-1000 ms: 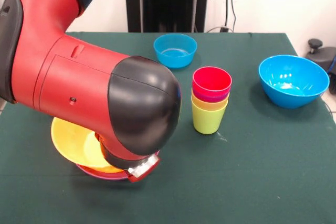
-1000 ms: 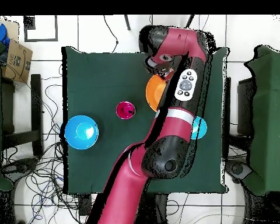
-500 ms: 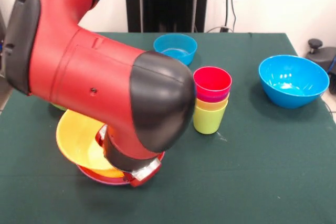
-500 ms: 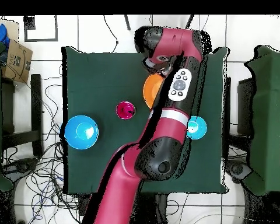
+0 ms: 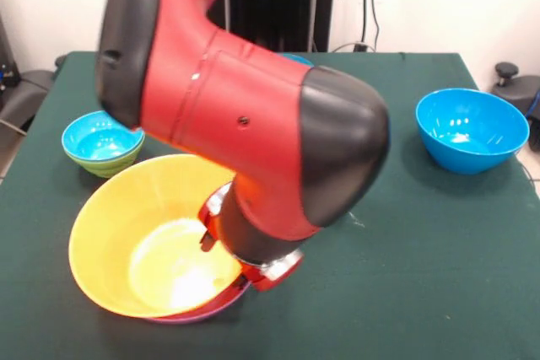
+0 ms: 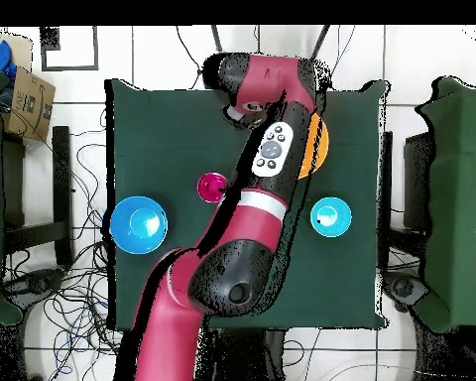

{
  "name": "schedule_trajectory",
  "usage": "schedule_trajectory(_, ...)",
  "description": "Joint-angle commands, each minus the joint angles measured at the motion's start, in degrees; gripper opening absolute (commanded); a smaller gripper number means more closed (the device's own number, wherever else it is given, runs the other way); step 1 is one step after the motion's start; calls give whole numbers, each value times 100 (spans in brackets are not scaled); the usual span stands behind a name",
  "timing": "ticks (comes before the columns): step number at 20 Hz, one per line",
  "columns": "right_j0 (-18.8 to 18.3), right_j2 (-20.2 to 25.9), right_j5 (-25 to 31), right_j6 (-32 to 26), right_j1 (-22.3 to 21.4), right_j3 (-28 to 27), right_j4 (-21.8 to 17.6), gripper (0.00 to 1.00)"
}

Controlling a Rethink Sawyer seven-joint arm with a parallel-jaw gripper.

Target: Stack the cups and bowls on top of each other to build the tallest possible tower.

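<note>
Presently the gripper is opening at the yellow bowl's rim. The yellow bowl (image 5: 143,233) sits tilted over a purple bowl (image 5: 190,316) at the table's (image 5: 439,276) near-left; let it go into the purple bowl.

Glossy red, thick cylindrical robot arm (image 5: 228,90) with rounded matte black joint caps (image 5: 342,153) and one small dark screw hole in the red shell; from overhead, a pale oval button panel (image 6: 272,151) with dark dots sits on the black link.
</note>
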Motion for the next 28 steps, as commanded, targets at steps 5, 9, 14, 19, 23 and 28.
schedule_trajectory(5,348,1144,-354,-656,-311,1093,-554,100)
schedule_trajectory(9,348,1275,-404,-672,-354,1197,-637,100)
schedule_trajectory(14,379,1449,-432,-707,-503,1375,-778,100)
schedule_trajectory(19,408,1536,-334,-787,-747,1463,-847,100)
schedule_trajectory(23,445,1585,37,-801,-1012,1456,-785,100)
schedule_trajectory(28,498,1600,522,-687,-1248,1391,-685,100)
